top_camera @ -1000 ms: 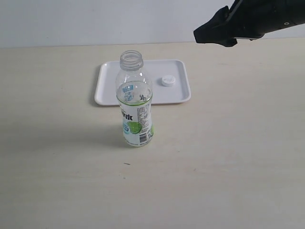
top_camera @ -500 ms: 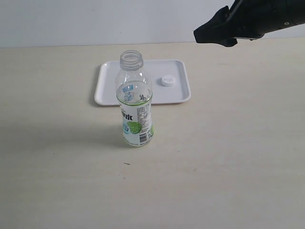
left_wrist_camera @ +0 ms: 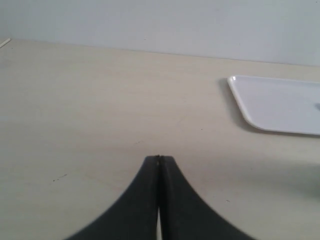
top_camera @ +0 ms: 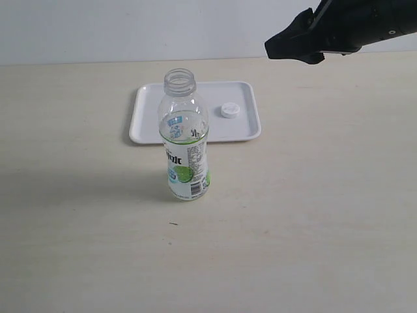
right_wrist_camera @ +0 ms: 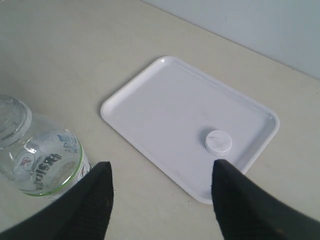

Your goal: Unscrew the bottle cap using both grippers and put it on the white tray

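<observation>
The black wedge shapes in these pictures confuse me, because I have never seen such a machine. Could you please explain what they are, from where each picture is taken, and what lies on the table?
They are the claws of a robot with two arms. One picture looks at the whole scene from outside. The other two come from cameras on the wrists, so each shows its own claw. The left claw is shut and holds nothing. The right claw is open, empty and raised above the table. A bottle stands upright and uncapped near the white tray. Its cap lies on the tray.
</observation>
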`<state>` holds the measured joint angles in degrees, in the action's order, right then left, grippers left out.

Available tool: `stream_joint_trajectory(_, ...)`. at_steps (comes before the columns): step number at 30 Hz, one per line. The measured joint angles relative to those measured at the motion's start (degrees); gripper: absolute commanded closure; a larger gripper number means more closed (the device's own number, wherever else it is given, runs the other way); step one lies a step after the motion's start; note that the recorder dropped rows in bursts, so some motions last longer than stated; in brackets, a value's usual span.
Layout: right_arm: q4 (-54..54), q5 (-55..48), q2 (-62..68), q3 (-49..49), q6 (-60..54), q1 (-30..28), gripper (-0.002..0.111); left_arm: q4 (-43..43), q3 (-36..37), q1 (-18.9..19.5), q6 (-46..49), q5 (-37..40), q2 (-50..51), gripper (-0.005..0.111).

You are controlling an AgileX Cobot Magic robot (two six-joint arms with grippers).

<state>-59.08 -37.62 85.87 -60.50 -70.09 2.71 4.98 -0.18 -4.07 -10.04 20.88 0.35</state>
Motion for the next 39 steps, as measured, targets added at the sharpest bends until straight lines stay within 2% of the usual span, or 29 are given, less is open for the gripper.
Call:
stream_joint_trajectory(11,0.0,0.89,0.0,0.0,0.0,0.0,0.052,0.0,0.0,0.0,0.0,0.03,0.0,0.107)
stream_joint_trajectory(21,0.56,17.86,1.26,0.0,0.0,0.0,0.052,0.0,0.0,0.0,0.0,0.03,0.0,0.107)
stream_joint_trajectory(29,0.56,21.07,1.81,0.0,1.74,0.0,0.052,0.04,0.0,0.0,0.0,0.03,0.0,0.107)
stream_joint_trajectory(35,1.59,21.33,-6.1,0.83,5.26,0.0,0.052,0.04,0.0,0.0,0.0,0.03,0.0,0.107)
stream_joint_trajectory(39,1.94,23.54,-15.23,5.35,6.45,0.0,0.052,0.04,0.0,0.0,0.0,0.03,0.0,0.107)
